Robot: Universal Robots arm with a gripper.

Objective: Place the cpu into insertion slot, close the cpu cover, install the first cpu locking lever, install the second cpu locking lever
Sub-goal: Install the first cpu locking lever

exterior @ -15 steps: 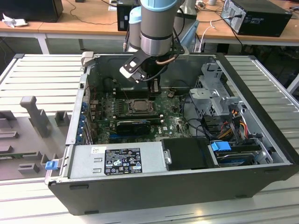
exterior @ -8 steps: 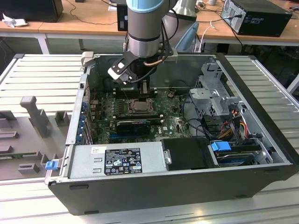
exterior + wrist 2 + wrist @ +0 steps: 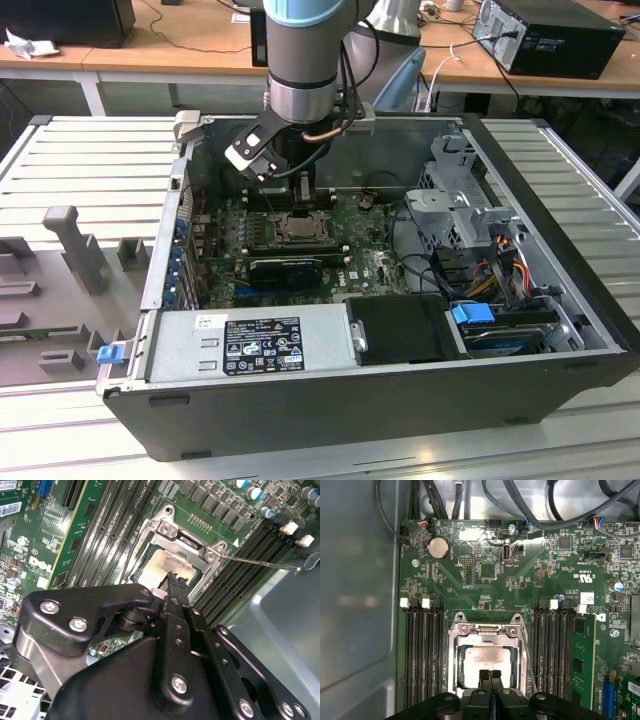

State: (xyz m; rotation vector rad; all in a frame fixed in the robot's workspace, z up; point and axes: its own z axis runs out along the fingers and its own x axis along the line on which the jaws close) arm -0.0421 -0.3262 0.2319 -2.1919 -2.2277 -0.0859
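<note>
Chip sits in socket, cover down over it. Claw pinched narrow, empty, just above chip. One lever looks unlatched, so levers prob. still to do.

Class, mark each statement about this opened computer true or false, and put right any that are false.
1. The cpu lies under the cpu cover, its pale top showing through the cover's window. True.
2. The pincer holds the cpu high above the case. False: its fingertips are together, close over the seated cpu.
3. A round coin cell sits on the motherboard. True.
4. Memory sticks fill the long slots beside the socket. False: those slots are empty.
</note>
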